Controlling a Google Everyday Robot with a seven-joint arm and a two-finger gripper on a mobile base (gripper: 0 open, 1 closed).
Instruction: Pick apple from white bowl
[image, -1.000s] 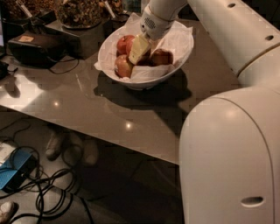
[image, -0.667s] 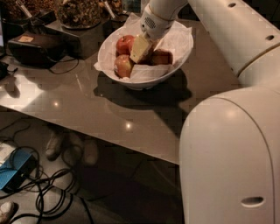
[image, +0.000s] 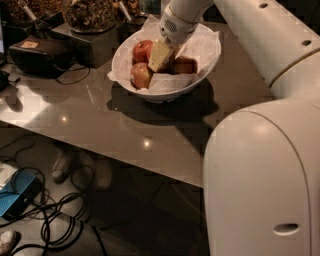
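Far across the table (image: 100, 117), the gripper (image: 160, 55) sits inside the white bowl (image: 165, 94), its grip impossible to tell; centre squarely on the apple (image: 184, 65) before lifting

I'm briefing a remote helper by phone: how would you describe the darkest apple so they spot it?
On the grey table stands a white bowl lined with paper. The end effector reaches into its middle; the apple lies just right of it, deeper red than the paler apples on the left.

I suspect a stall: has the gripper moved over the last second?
No visible move: judged against the white bowl's rim, the gripper sits at the same spot inside the bowl as before.
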